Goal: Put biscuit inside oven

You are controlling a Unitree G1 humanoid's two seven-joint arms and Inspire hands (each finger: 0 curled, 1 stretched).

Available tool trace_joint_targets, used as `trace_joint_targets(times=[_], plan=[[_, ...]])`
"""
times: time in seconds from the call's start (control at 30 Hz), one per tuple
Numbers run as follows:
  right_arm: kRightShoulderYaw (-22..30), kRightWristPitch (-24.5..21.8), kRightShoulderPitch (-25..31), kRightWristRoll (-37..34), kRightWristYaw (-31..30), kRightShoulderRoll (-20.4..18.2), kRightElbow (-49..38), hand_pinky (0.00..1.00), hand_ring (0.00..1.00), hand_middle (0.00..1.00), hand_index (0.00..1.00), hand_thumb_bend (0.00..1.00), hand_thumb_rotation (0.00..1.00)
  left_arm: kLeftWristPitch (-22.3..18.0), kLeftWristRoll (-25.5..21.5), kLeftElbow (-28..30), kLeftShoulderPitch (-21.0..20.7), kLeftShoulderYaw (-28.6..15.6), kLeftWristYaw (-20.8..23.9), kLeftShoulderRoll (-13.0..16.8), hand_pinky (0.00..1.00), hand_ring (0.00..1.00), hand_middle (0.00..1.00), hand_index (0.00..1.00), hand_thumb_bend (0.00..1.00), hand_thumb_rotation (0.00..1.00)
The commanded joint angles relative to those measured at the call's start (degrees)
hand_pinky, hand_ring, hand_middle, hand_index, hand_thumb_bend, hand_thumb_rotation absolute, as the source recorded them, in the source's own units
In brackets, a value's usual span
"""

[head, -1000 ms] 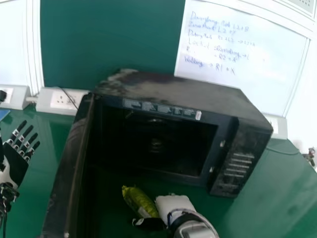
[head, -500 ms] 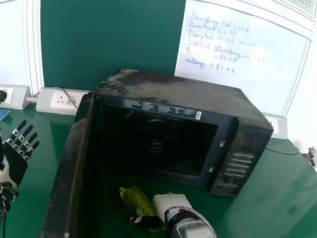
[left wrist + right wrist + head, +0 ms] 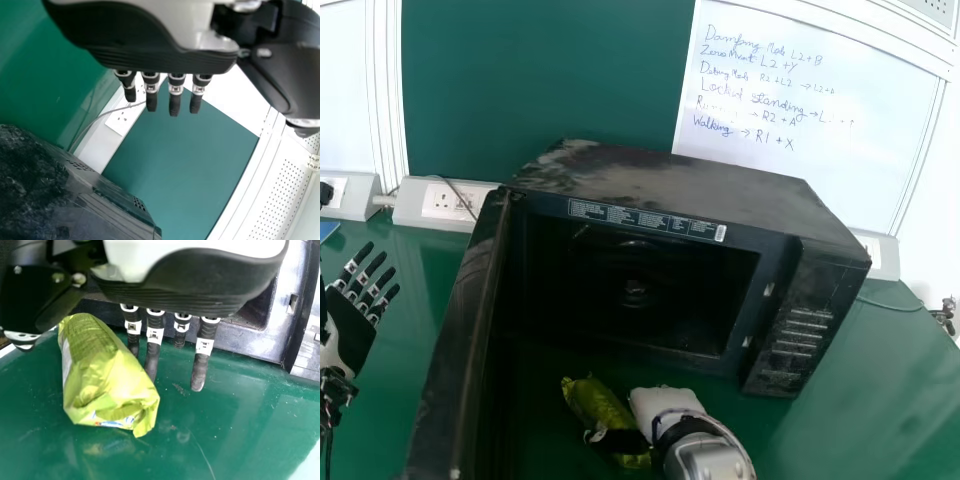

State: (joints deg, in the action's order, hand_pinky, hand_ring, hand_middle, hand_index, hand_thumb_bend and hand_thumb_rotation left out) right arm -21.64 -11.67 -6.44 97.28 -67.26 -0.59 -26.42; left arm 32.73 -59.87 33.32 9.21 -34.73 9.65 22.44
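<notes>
My right hand [image 3: 665,400] is low in the head view, just right of the green biscuit packet [image 3: 602,412], in front of the oven [image 3: 690,185]. The oven's door [image 3: 460,340] stands open on the left. In the right wrist view my right hand [image 3: 175,290] has straight fingers beside the biscuit packet [image 3: 102,375], which lies on the green table between thumb and fingers, not gripped. My left hand [image 3: 352,325] is at the head view's left edge, outside the door, fingers straight; the left wrist view shows the left hand [image 3: 160,57] too.
The green table [image 3: 880,400] extends right of the oven. Behind are a socket box [image 3: 445,203] with a cable and a whiteboard [image 3: 810,120] with writing. The oven door's edge rises between my left hand and the packet.
My right hand has shifted slightly left and up in the head view. The packet has moved slightly left and its tilt has changed a little. My left hand has kept still.
</notes>
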Motion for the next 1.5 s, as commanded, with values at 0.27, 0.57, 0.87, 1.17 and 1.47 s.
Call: trace_joint_targets(times=[0.27,0.57,0.87,1.17,1.47], plan=[[-0.4,-2.6,-2.0,-0.8,-3.3,-0.5,4.2,0.46,0.64,0.74,0.85,0.97,0.54,-0.7,-0.9,0.3,-0.1,-0.5,-0.8,0.0,1.00,1.00,1.00,1.00,0.42,0.26],[-1.2,-3.8,-2.1,-0.2,-3.9,-0.4,3.7,0.47,0.64,0.74,0.86,1.00,0.59,-0.7,-0.8,0.6,0.1,-0.7,-0.4,0.0,1.00,1.00,0.99,1.00,0.41,0.27],[-2.6,0.6,-5.9,-3.1,-12.3,1.9,-0.8,0.43,0.59,0.72,0.85,0.91,0.48,-0.9,-1.3,0.7,0.5,-1.3,-0.8,0.1,1.00,1.00,0.99,1.00,0.37,0.28],[-10.7,5.0,-10.3,7.4,-15.5,2.0,6.8,0.38,0.52,0.68,0.82,0.74,0.18,-1.1,-1.5,0.8,0.9,-1.2,-1.1,0.2,1.00,1.00,0.99,1.00,0.38,0.27],[-14.1,5.7,-10.2,12.4,-14.7,1.2,9.8,0.50,0.61,0.75,0.84,0.61,0.18,-1.3,-1.2,1.0,1.1,-0.9,-1.1,0.3,1.00,1.00,0.98,1.00,0.40,0.28]])
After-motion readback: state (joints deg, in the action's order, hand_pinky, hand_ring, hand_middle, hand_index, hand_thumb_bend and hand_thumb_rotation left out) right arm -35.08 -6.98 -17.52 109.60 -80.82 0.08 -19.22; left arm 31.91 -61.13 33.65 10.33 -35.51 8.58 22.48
